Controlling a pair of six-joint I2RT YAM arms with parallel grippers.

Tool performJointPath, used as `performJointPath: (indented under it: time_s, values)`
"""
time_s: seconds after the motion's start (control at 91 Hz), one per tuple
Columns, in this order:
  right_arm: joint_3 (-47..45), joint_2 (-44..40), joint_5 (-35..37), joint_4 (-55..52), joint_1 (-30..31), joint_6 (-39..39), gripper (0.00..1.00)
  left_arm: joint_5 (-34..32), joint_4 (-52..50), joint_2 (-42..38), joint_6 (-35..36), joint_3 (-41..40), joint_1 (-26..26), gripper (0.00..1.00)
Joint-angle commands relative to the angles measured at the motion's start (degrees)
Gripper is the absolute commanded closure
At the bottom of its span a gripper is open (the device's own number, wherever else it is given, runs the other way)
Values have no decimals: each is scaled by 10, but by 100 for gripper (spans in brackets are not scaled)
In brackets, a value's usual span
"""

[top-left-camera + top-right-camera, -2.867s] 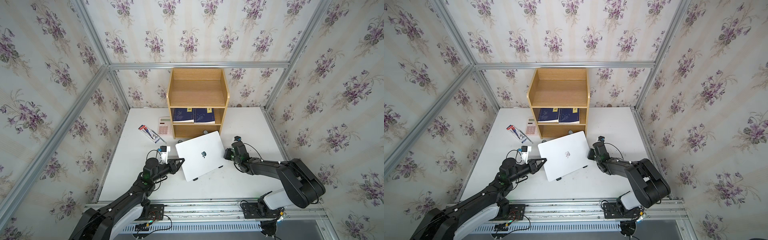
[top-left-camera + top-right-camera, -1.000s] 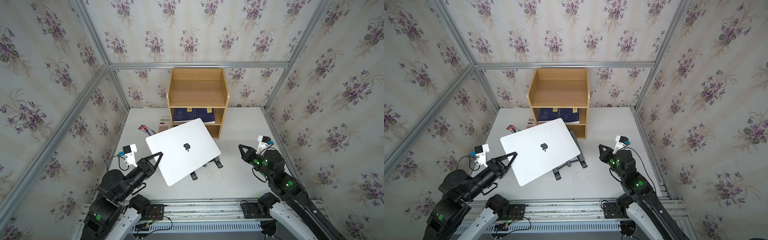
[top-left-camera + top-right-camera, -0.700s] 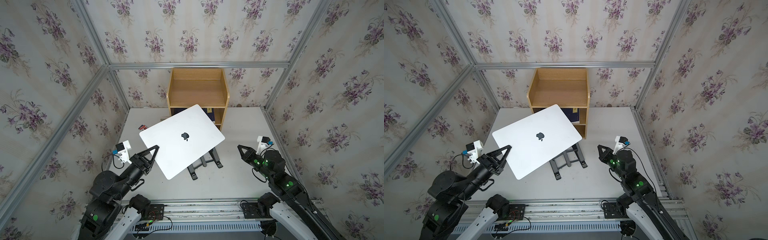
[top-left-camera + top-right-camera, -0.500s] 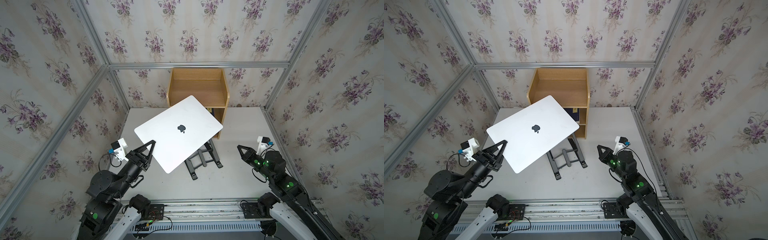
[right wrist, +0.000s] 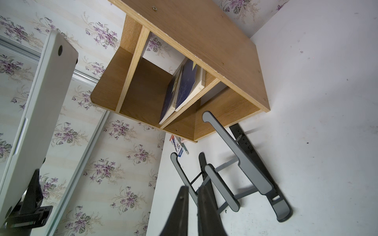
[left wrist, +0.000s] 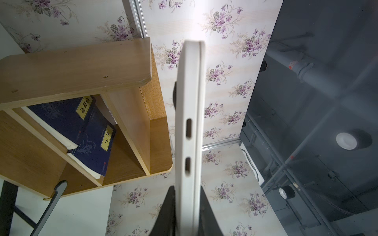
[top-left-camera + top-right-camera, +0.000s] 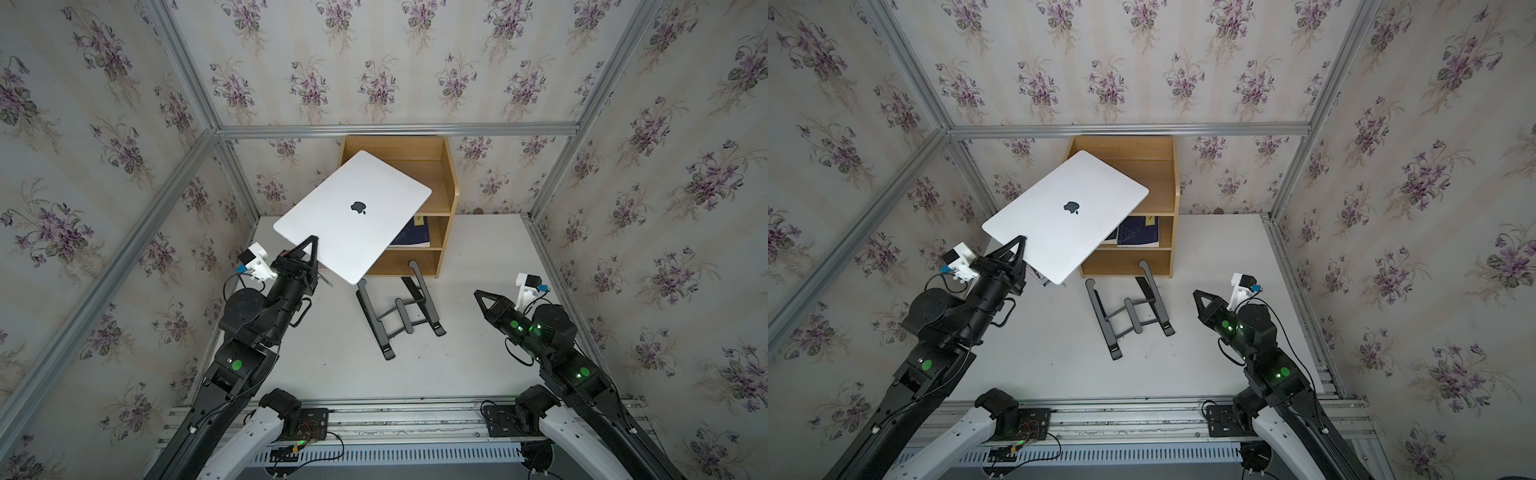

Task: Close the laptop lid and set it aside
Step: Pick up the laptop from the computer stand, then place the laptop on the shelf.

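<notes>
One white table (image 7: 478, 249). One wooden shelf (image 7: 446, 195), upper centre in both top views. One laptop (image 7: 353, 216), folded shut, held in the air centre-left, overlapping the shelf front. One black stand (image 7: 399, 316), centre, on the table. Two navy books (image 7: 1138, 230) inside the shelf. Two grippers: left gripper (image 7: 311, 243) clamped on the laptop's edge; right gripper (image 7: 478, 293), lower right, fingers nearly together, empty.

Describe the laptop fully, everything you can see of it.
The laptop is thin, silver-white, metal-looking, with rounded corners. Its lid is shut, grey apple logo facing up; two slot ports show on one edge. It hangs tilted in the air before the wooden shelf, clamped near the middle of one short edge only by the left end effector.
</notes>
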Motion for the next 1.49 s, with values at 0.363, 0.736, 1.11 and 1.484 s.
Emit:
performJointPath:
  time_s: [0.363, 0.736, 1.11, 1.484]
  values:
    - [-11, -1, -30, 86, 0, 52, 85, -191, 335, 168, 54, 25, -123, 100]
    - [-20, -5, -44, 79, 0, 63, 85, -297, 501, 297, 108, 39, -182, 100]
    - [-12, -6, -32, 63, 0, 70, 83, -439, 363, 373, 32, 116, -242, 100]
    - [-15, -14, -30, 48, 0, 74, 81, -528, 375, 453, 37, 148, -269, 100]
